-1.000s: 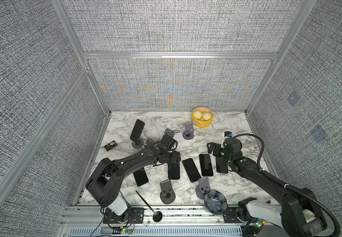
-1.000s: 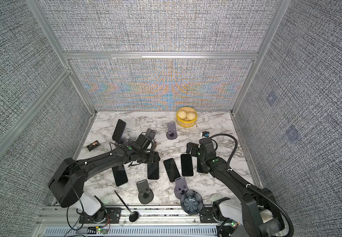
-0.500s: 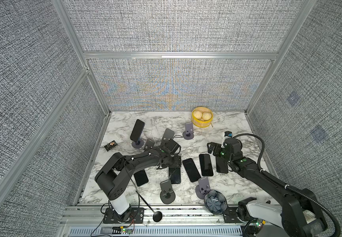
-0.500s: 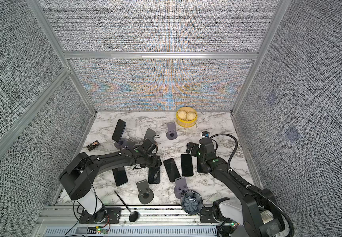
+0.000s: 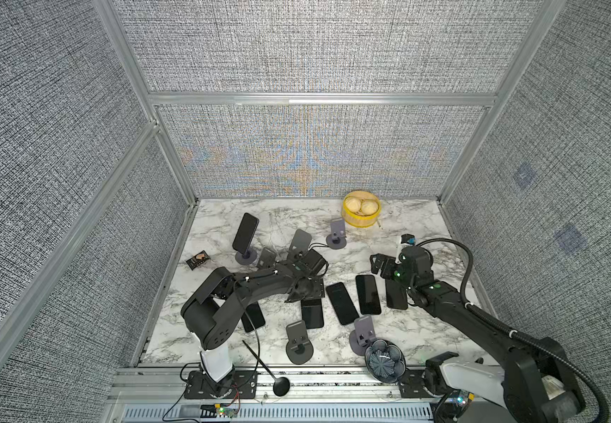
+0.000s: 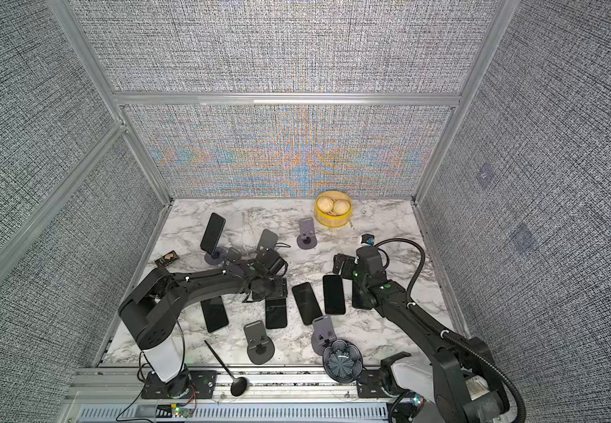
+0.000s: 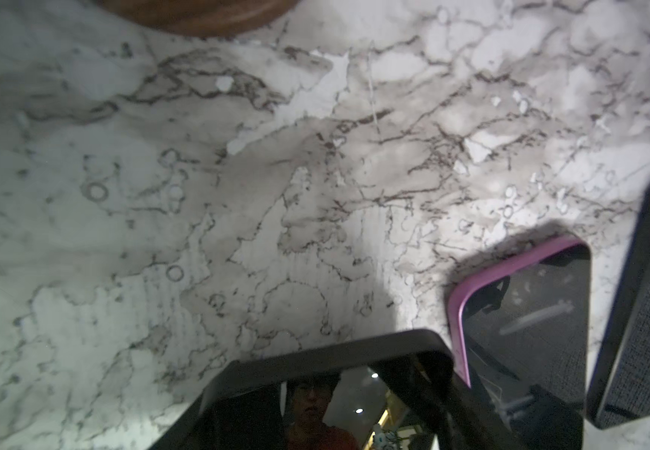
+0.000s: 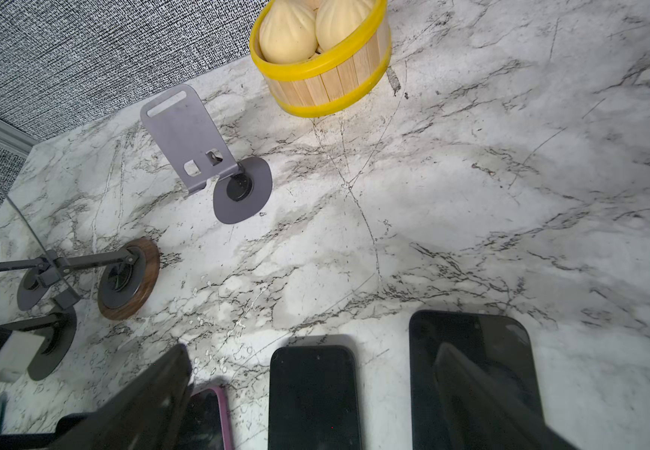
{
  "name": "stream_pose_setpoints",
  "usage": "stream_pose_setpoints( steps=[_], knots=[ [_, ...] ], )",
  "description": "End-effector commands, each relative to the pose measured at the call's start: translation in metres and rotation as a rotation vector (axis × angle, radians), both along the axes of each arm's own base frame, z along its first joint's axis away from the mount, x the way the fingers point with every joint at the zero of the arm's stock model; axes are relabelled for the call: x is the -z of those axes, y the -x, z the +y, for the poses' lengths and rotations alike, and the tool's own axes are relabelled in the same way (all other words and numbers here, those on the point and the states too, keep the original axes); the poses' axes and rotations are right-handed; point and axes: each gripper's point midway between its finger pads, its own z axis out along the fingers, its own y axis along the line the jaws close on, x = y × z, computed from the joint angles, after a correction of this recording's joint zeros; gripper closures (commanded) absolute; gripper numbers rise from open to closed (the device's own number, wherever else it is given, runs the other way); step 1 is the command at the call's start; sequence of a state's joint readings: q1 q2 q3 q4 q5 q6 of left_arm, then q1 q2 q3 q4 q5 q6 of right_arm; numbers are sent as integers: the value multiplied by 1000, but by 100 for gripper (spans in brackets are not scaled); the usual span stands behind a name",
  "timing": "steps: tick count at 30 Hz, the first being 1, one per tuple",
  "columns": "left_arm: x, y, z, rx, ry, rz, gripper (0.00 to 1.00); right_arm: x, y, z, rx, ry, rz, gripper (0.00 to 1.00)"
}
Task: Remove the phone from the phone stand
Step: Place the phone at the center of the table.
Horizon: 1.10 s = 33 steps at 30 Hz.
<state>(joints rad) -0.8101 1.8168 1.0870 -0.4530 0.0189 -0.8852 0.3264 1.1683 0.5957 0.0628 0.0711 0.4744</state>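
My left gripper (image 5: 305, 293) is shut on a black phone (image 5: 312, 311), which sticks out toward the table's front. In the left wrist view this phone (image 7: 315, 389) fills the bottom edge, low over the marble, and hides the jaws. A pink-cased phone (image 7: 522, 311) lies just beside it. A second black phone (image 5: 245, 232) leans on a phone stand (image 5: 245, 256) at the back left. My right gripper (image 5: 380, 265) is open above the lying phones on the right. Nothing is between its fingers (image 8: 151, 397).
Bare stands are at the back (image 5: 300, 240) (image 5: 337, 234) and the front (image 5: 298, 340) (image 5: 362, 335). Several phones lie flat mid-table. A yellow basket of buns (image 5: 360, 212) sits at the back, and a dark bowl (image 5: 384, 360) and a black ladle (image 5: 267, 370) at the front edge.
My left gripper has drawn back from the rear stands toward the row of lying phones, and its elbow has folded nearer the front. The right arm has not moved.
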Motion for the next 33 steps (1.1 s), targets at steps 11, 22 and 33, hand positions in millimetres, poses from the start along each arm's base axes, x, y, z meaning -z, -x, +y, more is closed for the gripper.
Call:
stream_pose_setpoints(
  steps=[11, 22, 33],
  knots=[
    [26, 21, 24, -94, -138, 134, 48, -5, -1, -1, 4, -4, -17, 1],
    [26, 22, 19, -78, -128, 138, 43, -4, -1, -1, 6, -1, -13, 1],
    [24, 21, 21, -86, -144, 137, 38, -3, -1, -1, 9, -3, -11, 1]
  ],
)
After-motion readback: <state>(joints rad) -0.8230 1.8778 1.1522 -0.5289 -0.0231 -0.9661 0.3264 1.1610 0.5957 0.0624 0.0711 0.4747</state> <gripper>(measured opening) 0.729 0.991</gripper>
